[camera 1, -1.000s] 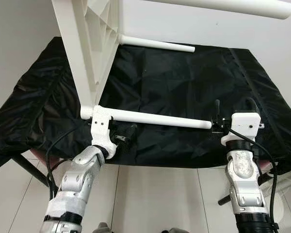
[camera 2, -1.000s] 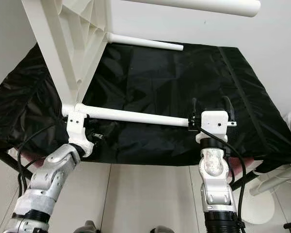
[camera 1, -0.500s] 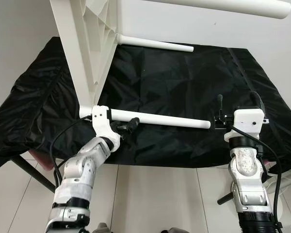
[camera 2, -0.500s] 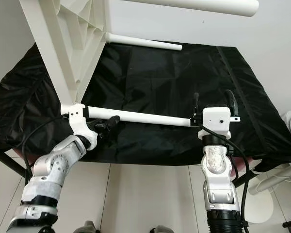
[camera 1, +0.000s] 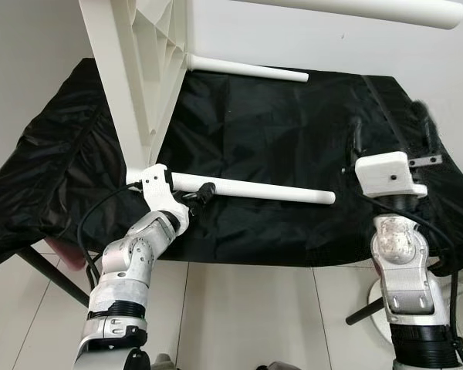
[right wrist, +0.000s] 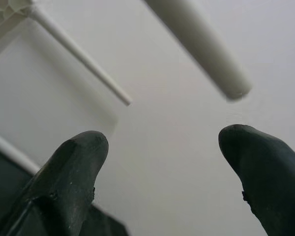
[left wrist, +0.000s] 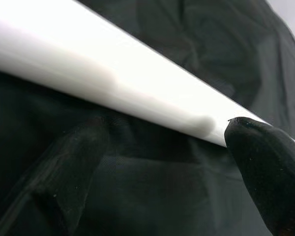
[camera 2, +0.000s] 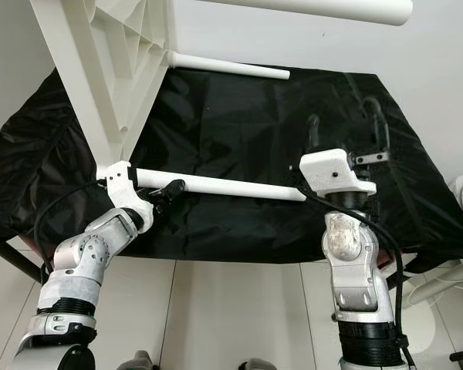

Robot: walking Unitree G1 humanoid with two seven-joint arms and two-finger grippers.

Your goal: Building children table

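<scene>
Your left wrist view shows the left gripper (camera 1: 203, 190) with fingers spread beneath the near table leg (camera 1: 255, 189). The right gripper (camera 2: 347, 119), spread wide, points upward; its fingertips blur against the black cloth (camera 1: 278, 131).

A white table leg (left wrist: 137, 93) runs slantwise across the left wrist camera's close-up, bright and blurred at its near end. The left tool (left wrist: 157, 162) stands with its two black fingers spread wide apart — one finger (left wrist: 64, 172) lies soft and out of focus under the leg, the other fingertip (left wrist: 265, 167) sits sharp, its tip just at the leg's lower edge. Behind them lies dark, creased black cloth (left wrist: 211, 44) — a pale sliver of wall (left wrist: 292, 12) shows in one corner.
</scene>
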